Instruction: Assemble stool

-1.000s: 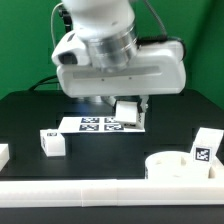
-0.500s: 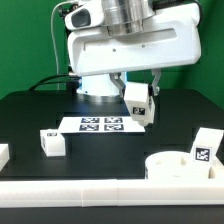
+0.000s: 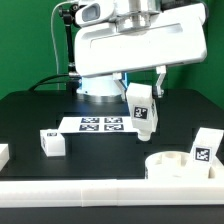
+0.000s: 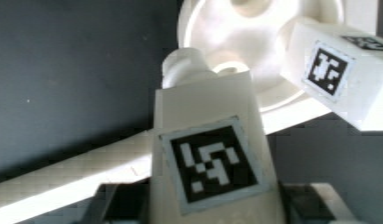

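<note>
A: Fingers (image 3: 158, 82)?
B: Clamped on a leg (image 3: 142, 108), tilted, up off the counter (image 3: 30, 115).
A: Rest, front to back?
B: Rail (image 3: 90, 195) first. Seat (image 3: 178, 166) behind it, ext. view's right, w/ 2nd leg (image 3: 205, 147) standing in it. 3rd leg (image 3: 52, 142) well apart on the ext. view's left. Marker board (image 3: 100, 125) farthest back.
A: Wrist view?
B: Tagged leg up close, seat beyond.

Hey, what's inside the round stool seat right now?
One leg stands in the seat; the other sockets are empty. The border rail hides its lower front.
</note>
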Motion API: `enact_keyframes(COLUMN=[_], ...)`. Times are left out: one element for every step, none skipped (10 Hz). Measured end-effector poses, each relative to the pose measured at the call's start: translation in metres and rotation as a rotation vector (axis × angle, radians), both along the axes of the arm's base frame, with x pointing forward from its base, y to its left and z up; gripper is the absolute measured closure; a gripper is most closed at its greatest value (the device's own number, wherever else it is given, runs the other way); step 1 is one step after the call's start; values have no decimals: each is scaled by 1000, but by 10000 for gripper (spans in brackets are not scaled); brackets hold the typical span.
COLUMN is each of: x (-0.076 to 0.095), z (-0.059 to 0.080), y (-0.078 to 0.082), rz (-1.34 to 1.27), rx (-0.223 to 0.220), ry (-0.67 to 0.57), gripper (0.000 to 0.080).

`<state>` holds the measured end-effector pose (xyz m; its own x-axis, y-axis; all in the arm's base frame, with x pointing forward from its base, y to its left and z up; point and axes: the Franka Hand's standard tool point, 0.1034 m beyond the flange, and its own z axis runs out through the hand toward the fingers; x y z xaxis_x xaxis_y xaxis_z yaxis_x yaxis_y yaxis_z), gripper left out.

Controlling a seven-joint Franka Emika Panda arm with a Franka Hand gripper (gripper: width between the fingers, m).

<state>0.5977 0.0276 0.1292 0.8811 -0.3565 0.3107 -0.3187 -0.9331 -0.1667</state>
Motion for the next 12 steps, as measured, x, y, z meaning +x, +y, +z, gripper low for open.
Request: enact_keyframes(x=[4, 2, 5, 11, 19, 29, 32, 32, 32, 32, 32, 32], z=[3, -1, -1, 1, -1, -3, -4, -5, -6, -6, -6, -10], y=[0, 1, -3, -3, -2, 1, 10, 10, 9, 10, 8, 1], rz=[-2, 3, 11, 9, 11, 14, 5, 17, 15, 16, 21, 31], rx=[-26, -41, -45, -45, -45, -44, -34, -39, -39, -40, -52, -59], ry=[-75, -103, -101, -109, -117, -126, -128, -127, -126, -130, -150, -147], gripper=[472, 472, 472, 472, 472, 472, 472, 472, 472, 472, 472, 472])
